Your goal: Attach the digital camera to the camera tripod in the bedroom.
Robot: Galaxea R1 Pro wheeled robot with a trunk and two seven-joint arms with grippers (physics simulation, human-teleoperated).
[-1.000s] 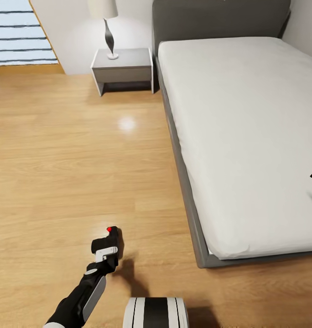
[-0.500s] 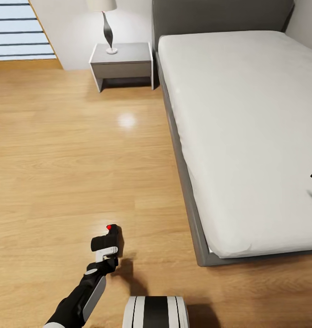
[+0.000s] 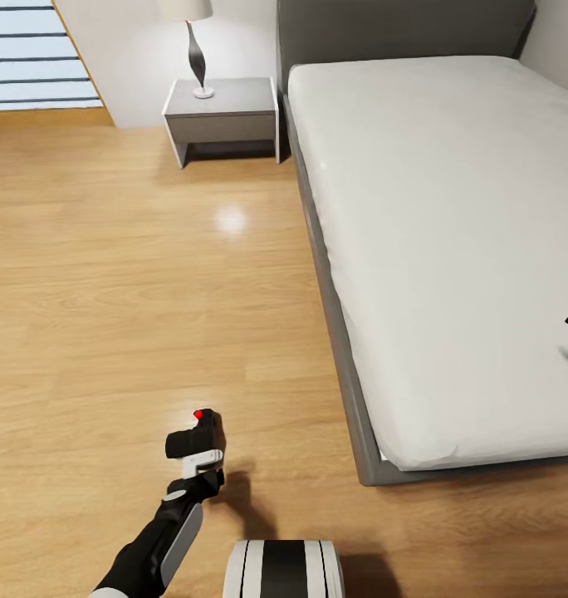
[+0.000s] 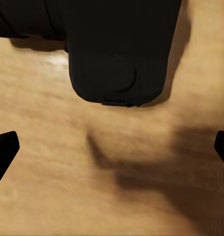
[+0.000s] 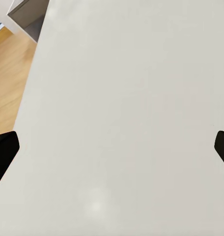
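This is the bedroom, with a light wood floor (image 3: pixel 110 291) and a grey bed (image 3: pixel 342 349). My left gripper (image 3: pixel 193 447) hangs low over the floor near the bed's corner. The digital camera (image 3: pixel 206 423), small and black with a red dot, lies just past that gripper. In the left wrist view the digital camera (image 4: pixel 119 49) sits beyond my left gripper (image 4: pixel 112 147), whose fingertips (image 4: pixel 4 147) stand wide apart, open. I cannot tell whether the camera rests on the floor. My right gripper (image 5: pixel 112 147) is open over the white mattress (image 5: pixel 122 98). The camera tripod is out of view.
A grey nightstand (image 3: pixel 222 124) with a table lamp (image 3: pixel 193 50) stands at the far wall, left of the bed's headboard (image 3: pixel 400 29). A window with blinds (image 3: pixel 26 58) is at the far left. My base (image 3: pixel 284 569) shows at the near edge.
The head view tilted slightly between the first two frames. Since then my left forearm and gripper have shifted a little to the right; the camera stays where it was.
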